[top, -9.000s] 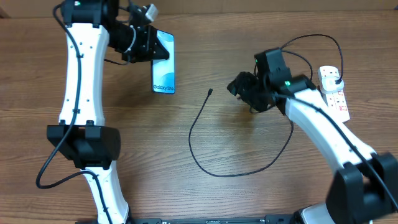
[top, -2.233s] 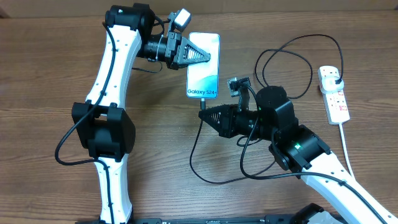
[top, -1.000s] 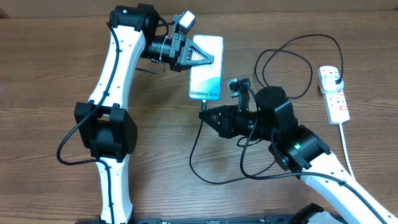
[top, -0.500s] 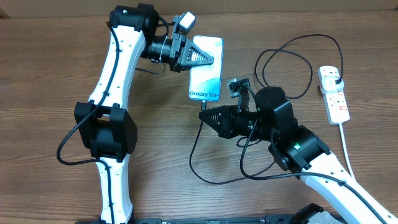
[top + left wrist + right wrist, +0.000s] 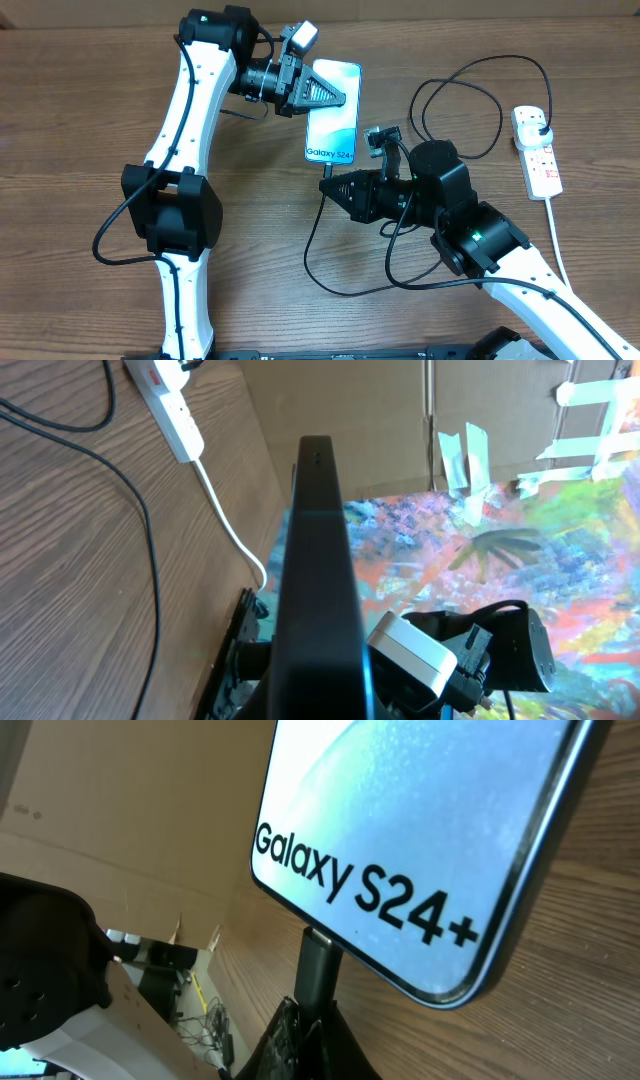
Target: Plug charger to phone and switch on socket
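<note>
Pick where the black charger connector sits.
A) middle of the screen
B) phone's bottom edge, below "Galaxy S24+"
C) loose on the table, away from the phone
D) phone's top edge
B: the right wrist view shows the charger connector meeting the phone at its bottom edge, just under the text.

Brown wood-grain table [image 5: 60, 120], plain cardboard wall [image 5: 340, 410] behind, bright multicoloured painted sheet [image 5: 560, 560], pale tape strips [image 5: 478, 460]
</note>
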Tool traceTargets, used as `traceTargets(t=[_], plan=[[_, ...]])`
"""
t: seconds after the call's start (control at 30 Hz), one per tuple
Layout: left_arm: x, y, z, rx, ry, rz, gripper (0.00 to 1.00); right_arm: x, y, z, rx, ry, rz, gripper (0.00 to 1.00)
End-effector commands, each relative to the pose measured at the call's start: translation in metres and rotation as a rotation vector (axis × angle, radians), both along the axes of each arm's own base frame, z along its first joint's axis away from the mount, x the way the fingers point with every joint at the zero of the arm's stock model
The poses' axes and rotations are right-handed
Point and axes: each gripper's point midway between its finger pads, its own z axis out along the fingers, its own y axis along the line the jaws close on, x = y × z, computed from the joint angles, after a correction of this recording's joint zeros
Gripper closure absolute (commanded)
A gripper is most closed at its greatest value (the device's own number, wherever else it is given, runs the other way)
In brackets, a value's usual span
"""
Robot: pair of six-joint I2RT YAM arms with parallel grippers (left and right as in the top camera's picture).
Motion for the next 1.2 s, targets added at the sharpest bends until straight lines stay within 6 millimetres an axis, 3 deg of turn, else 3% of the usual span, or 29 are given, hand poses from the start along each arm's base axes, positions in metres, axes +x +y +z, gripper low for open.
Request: traceTargets(t=[0.0,0.37,0.57,0.9,1.17], plan=[[-0.012,-0.012,0.003,0.012,-0.011,-0.036,0.96,0.014,-0.005,0.006,-0.007,-0.046,-0.064,0.96],[-0.011,-0.012,0.002,0.016,-0.023,-0.037,0.96,0.013,-0.006,0.004,-0.011,-0.040,-0.064,0.96],[-0.006,-0.012,-0.001,0.026,-0.066,-0.035,0.96,0.010,-0.007,-0.003,-0.031,-0.010,-0.063,0.81],[0.005,-0.005,-0.034,0.228,-0.067,-0.008,0.96,0.006,-0.010,-0.011,-0.053,0.021,-0.063,0.61],[0.024,0.009,-0.067,0.453,-0.066,0.069,0.96,0.003,-0.015,-0.022,-0.092,0.061,-0.073,0.56]])
